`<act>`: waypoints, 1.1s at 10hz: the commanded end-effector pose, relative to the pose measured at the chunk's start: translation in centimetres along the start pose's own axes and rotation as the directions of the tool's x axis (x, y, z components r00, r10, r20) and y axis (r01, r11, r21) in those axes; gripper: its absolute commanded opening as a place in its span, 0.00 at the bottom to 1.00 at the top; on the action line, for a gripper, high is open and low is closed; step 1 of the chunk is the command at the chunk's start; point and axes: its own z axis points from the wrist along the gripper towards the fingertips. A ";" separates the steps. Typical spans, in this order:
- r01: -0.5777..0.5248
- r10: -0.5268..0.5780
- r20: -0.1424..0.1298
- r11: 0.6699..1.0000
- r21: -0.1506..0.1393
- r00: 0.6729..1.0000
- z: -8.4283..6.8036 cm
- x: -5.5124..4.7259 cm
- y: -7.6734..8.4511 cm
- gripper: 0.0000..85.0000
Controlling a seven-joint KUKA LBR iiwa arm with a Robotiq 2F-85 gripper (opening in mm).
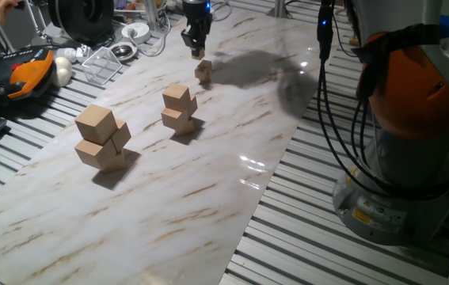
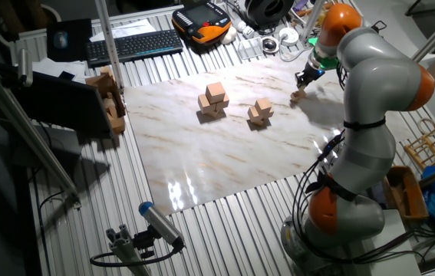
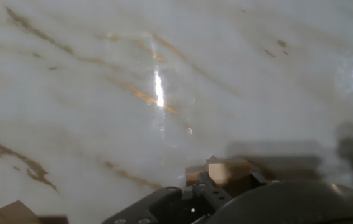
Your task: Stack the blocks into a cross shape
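The smallest blocks [image 1: 203,72] sit as a little heap at the far end of the counter [image 1: 169,198], just below the tool [image 1: 195,49], which hangs over them without clearly touching. In the one fixed view the heap looks like a low stack with one cube on top, but it is too small to tell whether the cross is whole; my judgement is that the stacking is near its end or in its last placement. The hand view shows a tan block [image 3: 229,171] just ahead of the fingers, blurred; the tool is partly closed and holds a small cube. Two other cross-like stacks stand finished on the marble: the medium cubes [image 1: 179,109] in the middle and the large cubes [image 1: 102,138] nearer the camera, well apart from each other and from the small heap. The counter is a glossy white sheet with brown veining, catching glare from lamps above, laid on a bed of slotted aluminium rails. Around it lies lab clutter: a keyboard [image 2: 134,44], an orange-and-black pendant [image 2: 202,21], cables, a clear plastic tray [image 1: 105,62], and more wooden cubes [image 2: 110,96] stacked off the sheet at one side.
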 end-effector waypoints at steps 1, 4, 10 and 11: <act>0.000 0.000 0.002 1.000 -0.003 1.000 0.2 0.1 0.0 0.00; 0.003 -0.003 0.005 1.000 0.000 1.000 0.4 0.6 0.0 0.00; 0.016 -0.016 0.007 1.000 0.003 1.000 0.9 1.1 0.1 0.00; 0.019 -0.019 0.007 1.000 0.003 1.000 1.0 1.1 0.1 0.00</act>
